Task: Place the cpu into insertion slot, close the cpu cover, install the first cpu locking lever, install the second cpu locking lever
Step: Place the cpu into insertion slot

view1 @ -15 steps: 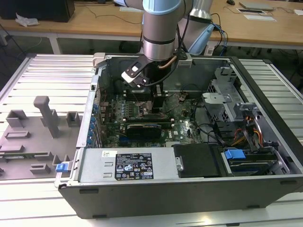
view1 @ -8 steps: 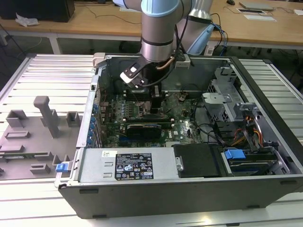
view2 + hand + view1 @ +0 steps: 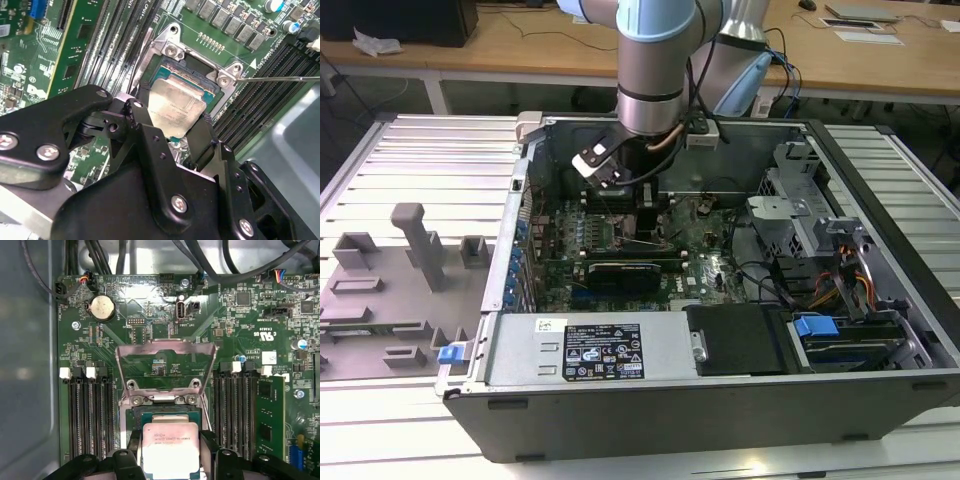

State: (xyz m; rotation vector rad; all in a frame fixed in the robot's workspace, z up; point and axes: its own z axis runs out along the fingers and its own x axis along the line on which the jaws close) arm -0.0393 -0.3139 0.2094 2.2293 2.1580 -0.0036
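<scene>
— Where do we have the cpu (image 3: 170, 452)?
— Clamped between the gripper's (image 3: 170, 441) two black fingers (image 3: 142, 120), one on each side edge, pale top facing up. We hold it right over the insertion slot (image 3: 167, 413), near the middle of the motherboard (image 3: 240, 315), between its banks of long black slots (image 3: 90, 415).
— Is it seated?
— No; in the second wrist view it looks tilted.
— And the cpu cover (image 3: 165, 343)?
— Raised, standing open at the insertion slot's hinge edge.
</scene>
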